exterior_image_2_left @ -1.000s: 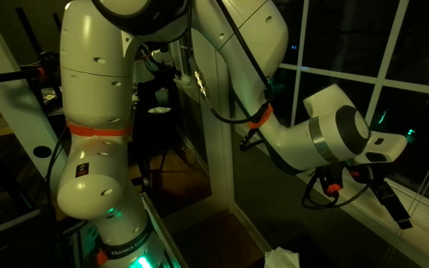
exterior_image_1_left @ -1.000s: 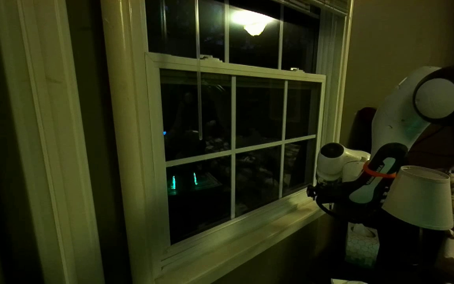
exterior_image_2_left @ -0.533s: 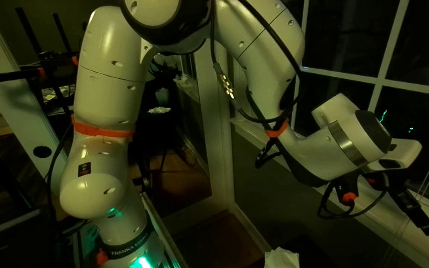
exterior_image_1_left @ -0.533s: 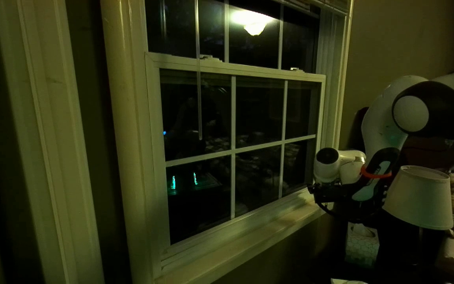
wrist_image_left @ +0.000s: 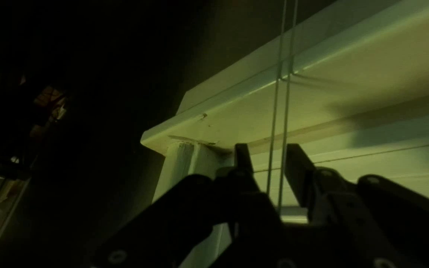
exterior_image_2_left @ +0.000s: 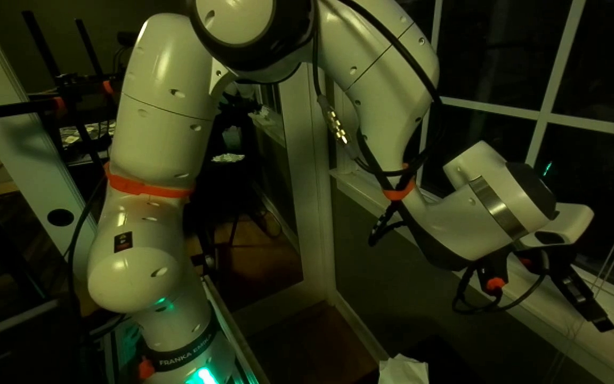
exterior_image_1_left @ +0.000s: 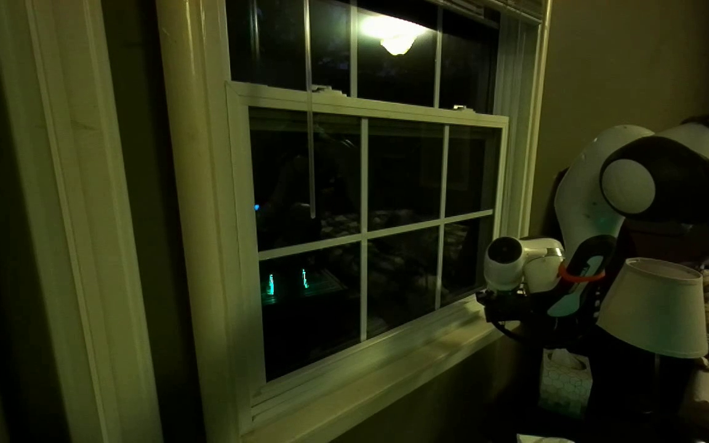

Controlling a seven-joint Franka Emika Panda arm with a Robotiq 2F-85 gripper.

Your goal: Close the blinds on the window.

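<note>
Claw (wrist_image_left: 268, 149) has shifted slightly: part-spread, two cords (wrist_image_left: 275, 111) between its fingers (wrist_image_left: 298, 171).

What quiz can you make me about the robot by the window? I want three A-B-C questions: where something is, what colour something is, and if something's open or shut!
1. In the wrist view, where do the cords show?
A) In the bottom left corner
B) In the gap between the black fingers
C) Along the left edge

2. What colour are the two bright bands round the arm?
A) Orange
B) Purple
C) Blue

3. How is the gripper?
A) Shut, tips touching
B) Shut, tips crossed
C) Open

1: B, as two thin lines show in that gap.
2: A, as both look orange in an exterior view.
3: C, as the fingers stand apart in the wrist view.
</note>
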